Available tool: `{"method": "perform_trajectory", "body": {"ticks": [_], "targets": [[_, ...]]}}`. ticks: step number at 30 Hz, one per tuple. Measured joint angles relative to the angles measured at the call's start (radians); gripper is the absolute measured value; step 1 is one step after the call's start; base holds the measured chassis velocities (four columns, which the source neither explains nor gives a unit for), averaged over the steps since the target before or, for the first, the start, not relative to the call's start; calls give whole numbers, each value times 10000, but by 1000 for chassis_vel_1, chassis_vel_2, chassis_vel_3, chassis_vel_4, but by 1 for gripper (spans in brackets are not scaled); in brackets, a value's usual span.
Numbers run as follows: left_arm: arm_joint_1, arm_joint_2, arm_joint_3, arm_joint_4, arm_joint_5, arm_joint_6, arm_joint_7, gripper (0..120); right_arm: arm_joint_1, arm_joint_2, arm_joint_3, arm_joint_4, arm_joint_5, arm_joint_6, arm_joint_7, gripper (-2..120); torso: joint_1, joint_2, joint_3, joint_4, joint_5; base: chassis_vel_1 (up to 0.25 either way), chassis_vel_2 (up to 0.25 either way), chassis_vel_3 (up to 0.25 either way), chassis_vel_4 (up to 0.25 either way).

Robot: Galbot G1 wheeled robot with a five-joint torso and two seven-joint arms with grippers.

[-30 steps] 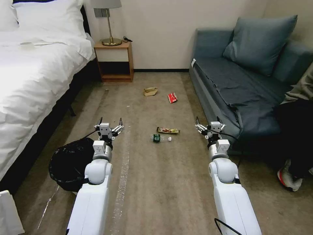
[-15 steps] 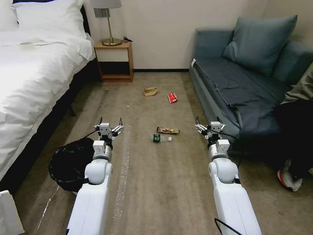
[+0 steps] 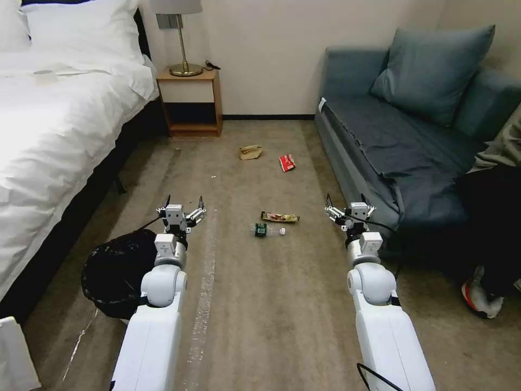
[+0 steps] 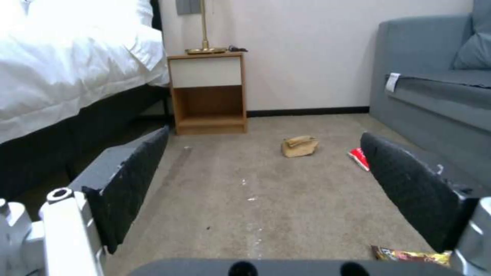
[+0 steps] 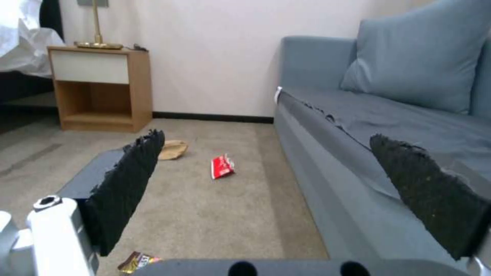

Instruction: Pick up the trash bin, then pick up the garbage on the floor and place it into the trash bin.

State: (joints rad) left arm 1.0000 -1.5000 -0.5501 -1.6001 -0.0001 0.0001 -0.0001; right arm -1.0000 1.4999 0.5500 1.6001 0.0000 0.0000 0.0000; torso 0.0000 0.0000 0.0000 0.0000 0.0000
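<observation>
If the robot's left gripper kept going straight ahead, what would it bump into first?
Probably nothing soon: the open left gripper points along bare carpet. Farther on, the crumpled tan paper lies nearest that line, though depth is hard to judge.

- trash bin [image 3: 111, 274]: 1, black-lined, on the floor near the bed's side edge.
- clear bottle [image 3: 268, 230]: 1, lying mid-floor.
- snack wrapper [image 3: 279, 217]: 1, brown-yellow, just beside the bottle.
- red-and-white packet [image 3: 287, 162]: 1, nearer the sofa's front edge.
- crumpled tan paper [image 3: 250, 152]: 1, near the packet.
- litter items on the floor, total: 4.
- grippers: 2, left gripper [image 3: 181, 208] and right gripper [image 3: 349, 206], each with fingers spread.
- bed [image 3: 49, 125]: 1.
- nightstand [image 3: 191, 102]: 1.
- lamp [image 3: 180, 35]: 1, on the nightstand.
- sofa [image 3: 401, 146]: 1.
- cushion [image 3: 431, 70]: 1, at the sofa's back corner.
</observation>
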Motion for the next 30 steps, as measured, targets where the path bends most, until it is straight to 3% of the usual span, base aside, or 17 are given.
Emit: {"method": "perform_trajectory", "body": {"ticks": [11,14,18,19,20,24,30], "targets": [[16,0,3,-12,0,8,-9,100,0,0,0,0,0,0,0,100,0,0,0,0,0,0,0,0,0],[225,12,62,-281,0,239,-143,100,-117,7,52,84,14,-22,-42,100,0,0,0,2,1,0,0,0,0],[1135,58,373,-1415,-14,1291,-686,100,-1070,85,502,924,235,-287,-429,100,0,0,-1,1,1,0,0,0,0],[2092,106,702,-2624,-30,2408,-1270,100,-2191,178,1036,1926,506,-609,-891,100,0,0,-1,-1,0,0,0,0,0],[2537,131,857,-3186,-37,2913,-1531,100,-2737,229,1299,2415,638,-771,-1118,100,0,0,-2,2,1,0,0,0,0],[2859,206,968,-3782,-188,3329,-1539,100,-3897,326,1841,3446,910,-1102,-1596,100,-1,1,-3,-2,3,0,0,0,0],[2882,344,726,-3917,-223,3366,-1186,100,-4210,291,2058,3736,944,-1087,-1972,100,-1,1,-2,0,0,0,0,0,0]]}}
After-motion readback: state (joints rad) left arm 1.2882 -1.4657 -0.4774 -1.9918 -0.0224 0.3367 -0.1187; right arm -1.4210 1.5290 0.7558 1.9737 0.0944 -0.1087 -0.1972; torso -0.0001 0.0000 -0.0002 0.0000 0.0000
